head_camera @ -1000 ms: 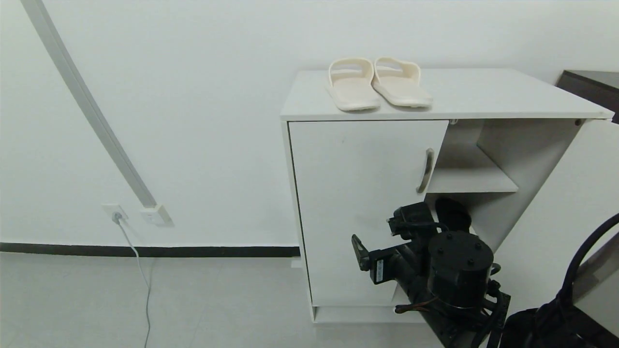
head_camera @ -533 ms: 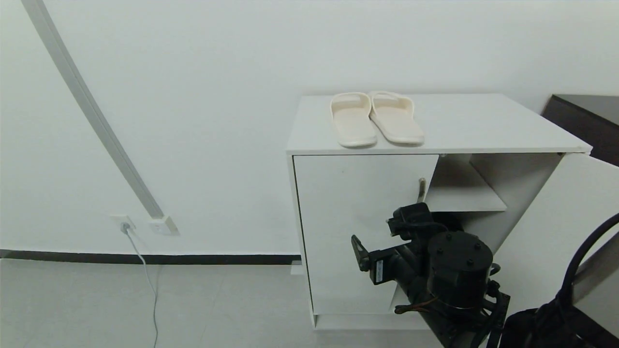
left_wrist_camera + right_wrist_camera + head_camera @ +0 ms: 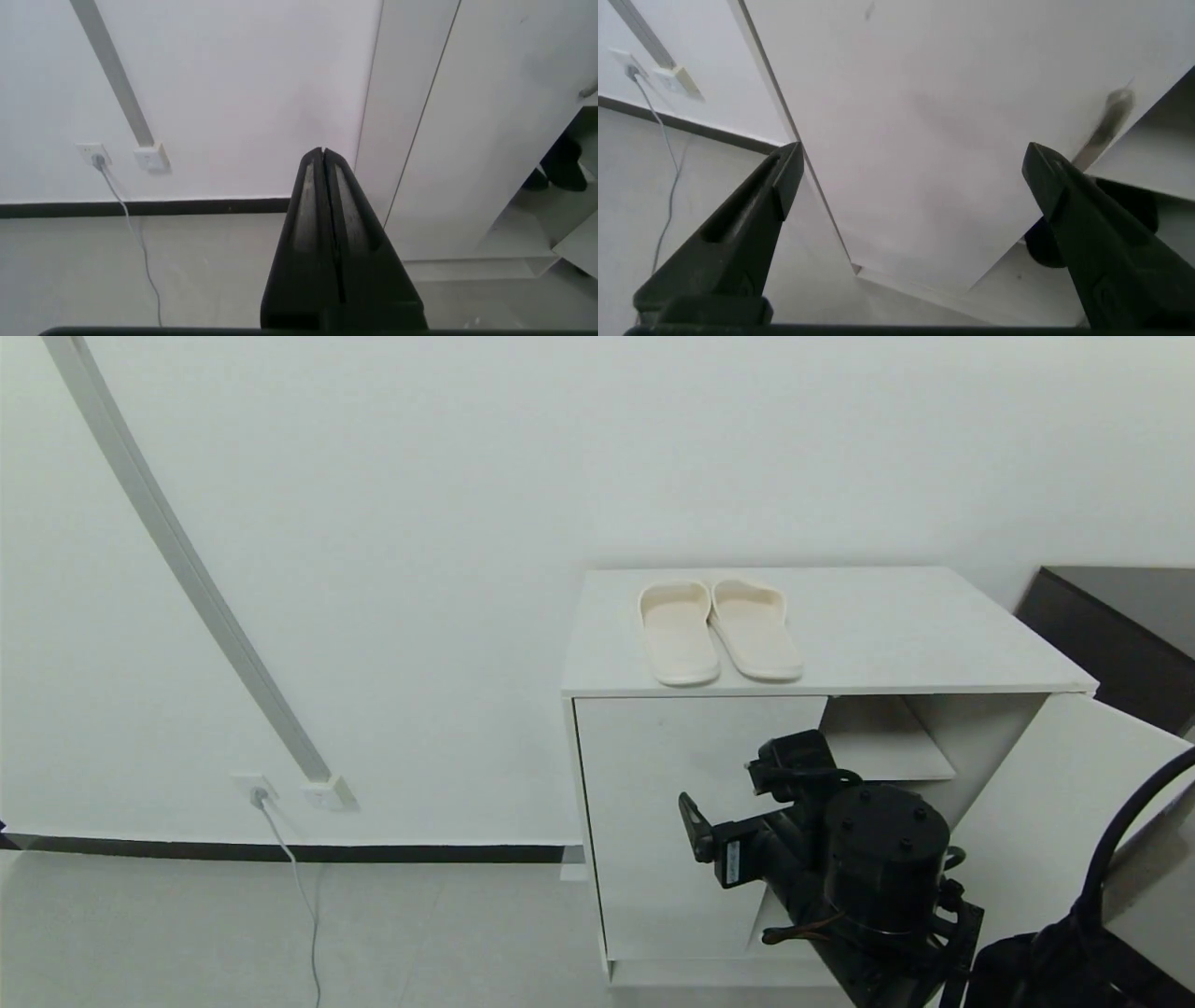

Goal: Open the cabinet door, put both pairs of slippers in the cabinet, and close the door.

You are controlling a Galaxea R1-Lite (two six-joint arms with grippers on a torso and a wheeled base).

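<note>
A pair of cream slippers lies side by side on top of the white cabinet. The cabinet's left door is closed and its right door stands swung open. Black slippers sit on the cabinet's lower floor, also seen as black slippers past the left door's edge. My right gripper is open and empty, facing the closed left door near its metal handle. My left gripper is shut on nothing, low down and left of the cabinet.
An inner shelf divides the open right half. A dark piece of furniture stands right of the cabinet. On the wall to the left are a socket with a hanging cable and a slanted cable duct. Bare floor lies left of the cabinet.
The head camera has risen, so the cabinet and slippers sit lower in the picture and more of the cabinet top shows. The black slippers are now hidden behind my arm.
</note>
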